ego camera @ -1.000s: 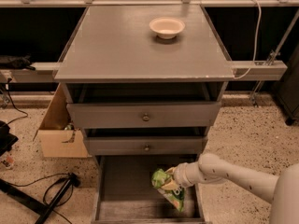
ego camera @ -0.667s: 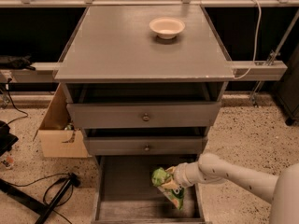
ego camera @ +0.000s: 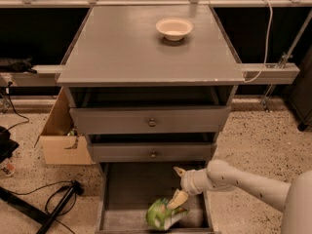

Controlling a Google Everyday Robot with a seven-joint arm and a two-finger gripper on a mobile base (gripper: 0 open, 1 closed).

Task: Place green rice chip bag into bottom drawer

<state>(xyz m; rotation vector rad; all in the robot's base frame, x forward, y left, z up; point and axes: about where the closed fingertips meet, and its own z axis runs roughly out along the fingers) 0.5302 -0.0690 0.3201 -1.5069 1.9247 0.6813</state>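
The green rice chip bag (ego camera: 163, 214) lies in the open bottom drawer (ego camera: 127, 189), near its front and right of centre. It looks crumpled and tilted. My gripper (ego camera: 178, 185) is above the drawer's right side, just up and to the right of the bag. Its fingers are spread apart, one finger (ego camera: 176, 199) pointing down at the bag's top edge and the other up near the middle drawer. I cannot tell whether the lower finger still touches the bag. My white arm (ego camera: 243, 182) reaches in from the right.
Two upper drawers with round knobs (ego camera: 152, 122) stand partly pulled out above the gripper. A white bowl (ego camera: 174, 28) sits on the cabinet top. A cardboard box (ego camera: 61, 140) and black cables with a stand leg (ego camera: 56, 206) are on the floor to the left.
The bag has left the gripper and moved down and left onto the drawer floor. The fingers have opened. The arm has stayed in about the same place.
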